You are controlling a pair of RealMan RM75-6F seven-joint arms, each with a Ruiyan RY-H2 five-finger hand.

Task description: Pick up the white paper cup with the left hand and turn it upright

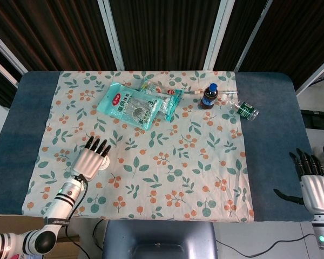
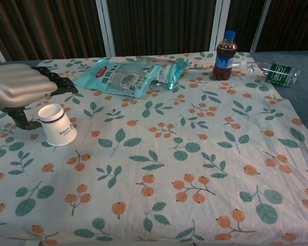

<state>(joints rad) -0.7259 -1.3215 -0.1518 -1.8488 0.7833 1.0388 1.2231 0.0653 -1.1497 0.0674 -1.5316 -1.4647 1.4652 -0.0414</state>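
Note:
The white paper cup with a blue ring stands mouth-down on the floral cloth at the left. My left hand hovers just above and to the left of it, fingers stretched out and holding nothing. Its thumb hangs down beside the cup without touching it. In the head view the left hand covers the cup almost fully. My right hand hangs with fingers apart and nothing in them, off the table's front right edge.
Teal snack bags lie at the back centre. A cola bottle stands at the back right, with a clear bottle with a green label lying beside it. The floral cloth covers the table's middle.

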